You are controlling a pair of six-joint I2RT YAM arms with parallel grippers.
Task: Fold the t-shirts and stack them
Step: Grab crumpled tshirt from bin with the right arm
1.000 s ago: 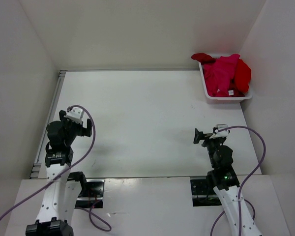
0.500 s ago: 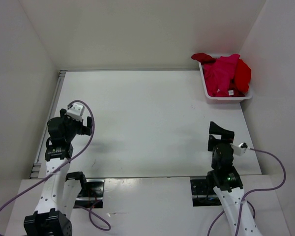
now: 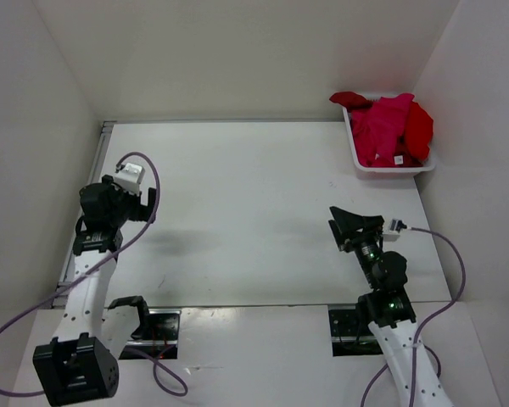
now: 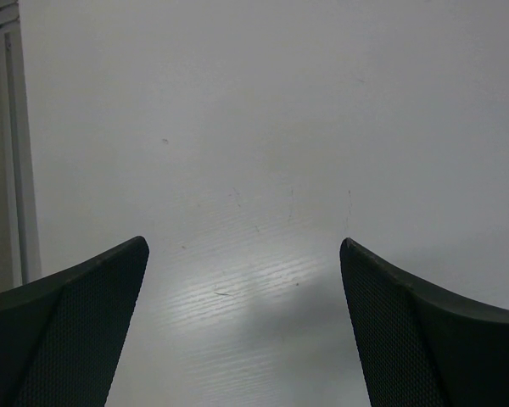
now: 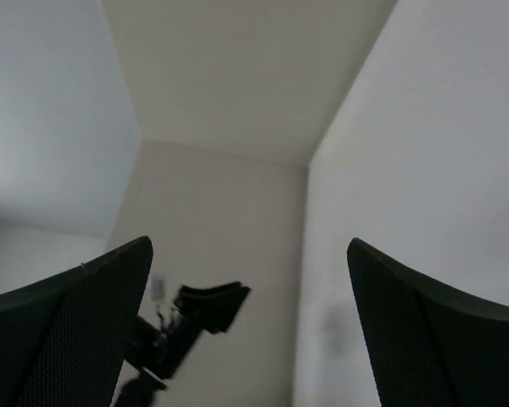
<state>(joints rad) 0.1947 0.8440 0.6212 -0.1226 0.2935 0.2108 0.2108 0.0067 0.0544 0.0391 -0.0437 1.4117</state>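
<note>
Basket: a white basket (image 3: 388,170), the only container in sight; its far rim and right rim sit close against the walls (image 3: 237,59).
In the basket: the t-shirts (image 3: 382,134), all three bundled in a loose heap, none folded.
Pink shirt: the pink shirt (image 3: 380,127) fills the middle of the basket and makes up most of the pile.
Bright red shirt: the bright red shirt (image 3: 418,127) is bunched against the basket's right side, touching the pink one.
Dark red shirt: the dark red shirt (image 3: 348,99) hangs over the basket's far left corner, spilling slightly past the rim.
Tag: a small white tag (image 3: 399,158) shows on the cloth just inside the basket's near rim.
Table: the white table (image 3: 254,186) spreads out to the left and near side of the basket.
Right gripper: the right gripper (image 5: 250,254) hangs on the near side of the basket and a little to its left, well apart from it; its jaws stand wide apart with nothing between them. Its own camera looks up at a corner of the walls, with a blurred dark shape (image 5: 195,318) low in view that I cannot make out.
Left gripper: the left gripper (image 4: 243,254) is far off to the left of the basket, across the table and nearer than it; its jaws are spread wide over bare tabletop, holding nothing.
Shirts and jaws: no shirt touches either gripper; the whole heap lies in the basket, closer to the right gripper than to the left.
</note>
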